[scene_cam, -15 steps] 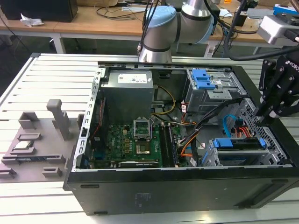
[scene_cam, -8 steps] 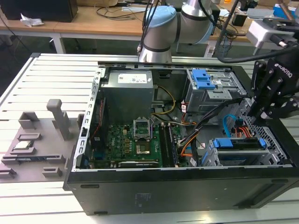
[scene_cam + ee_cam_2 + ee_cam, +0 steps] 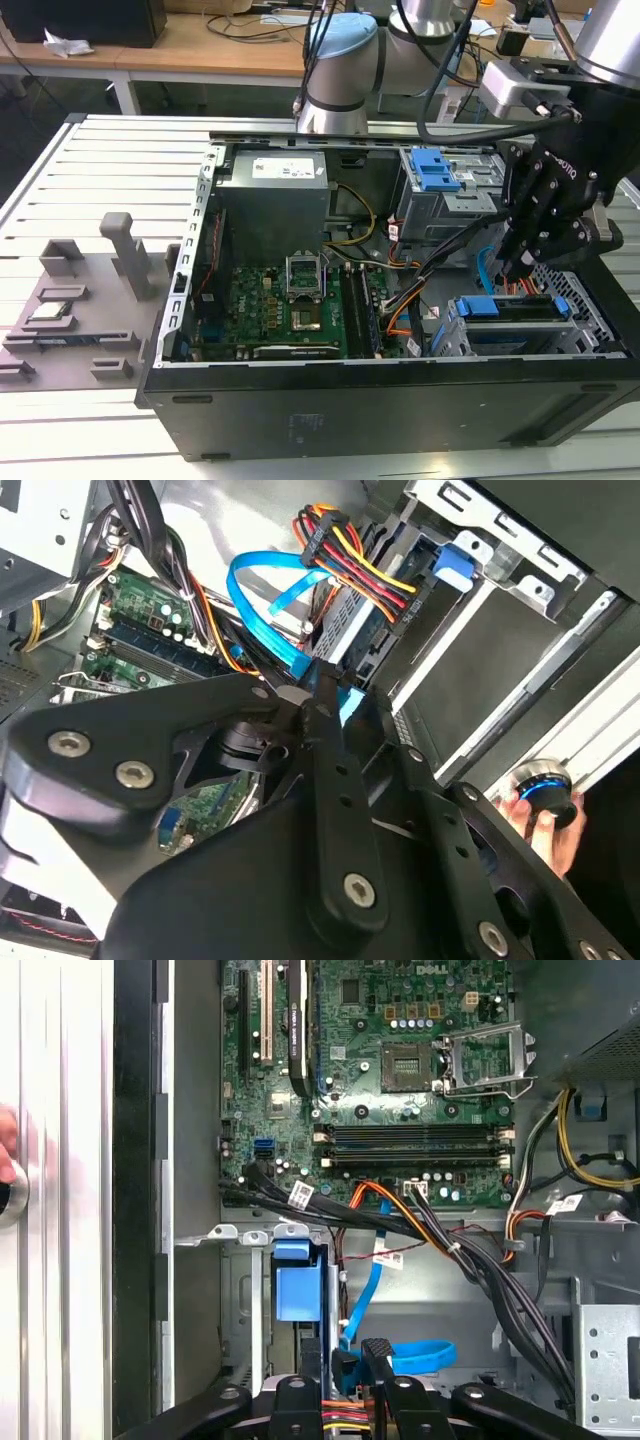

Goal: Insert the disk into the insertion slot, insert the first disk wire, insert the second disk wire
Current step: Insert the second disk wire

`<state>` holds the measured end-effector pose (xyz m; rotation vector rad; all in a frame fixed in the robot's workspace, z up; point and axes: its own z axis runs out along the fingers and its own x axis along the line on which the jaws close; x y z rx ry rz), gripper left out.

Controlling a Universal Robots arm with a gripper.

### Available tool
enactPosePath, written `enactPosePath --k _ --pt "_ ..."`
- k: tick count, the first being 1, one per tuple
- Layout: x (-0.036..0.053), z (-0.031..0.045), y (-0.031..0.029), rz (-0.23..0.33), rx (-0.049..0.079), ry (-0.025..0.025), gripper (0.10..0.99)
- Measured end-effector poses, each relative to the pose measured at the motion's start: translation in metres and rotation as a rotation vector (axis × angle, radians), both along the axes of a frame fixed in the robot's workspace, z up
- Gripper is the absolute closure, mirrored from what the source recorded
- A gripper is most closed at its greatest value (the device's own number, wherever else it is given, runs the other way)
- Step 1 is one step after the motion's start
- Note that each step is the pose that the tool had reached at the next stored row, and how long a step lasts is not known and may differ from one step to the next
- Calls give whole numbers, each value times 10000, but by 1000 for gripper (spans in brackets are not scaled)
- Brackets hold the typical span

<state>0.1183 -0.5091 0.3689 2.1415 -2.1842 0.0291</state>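
While tool (image 3: 522, 268) hovers above disk (image 3: 492, 307), supply label (image 3: 283, 170) unreadable.

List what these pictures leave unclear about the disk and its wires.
1. How deep the disk sits in the insertion slot: exterior view, slot walls and the gripper cover its far end.
2. Where the blue cable ends: second wrist view, gripper linkage covers it.
3. A hand: first wrist view, cut off by the edge.
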Motion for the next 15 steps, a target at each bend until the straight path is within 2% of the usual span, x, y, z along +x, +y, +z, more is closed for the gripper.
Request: enactPosePath --k 3,5,11,15 --pt "-2 0 0 -1 1 0 796" --pt "-3 0 0 0 0 0 925" --pt "-5 -1 -5 0 2 0 925" --pt "0 -10 -87 -1 0 -1 925"
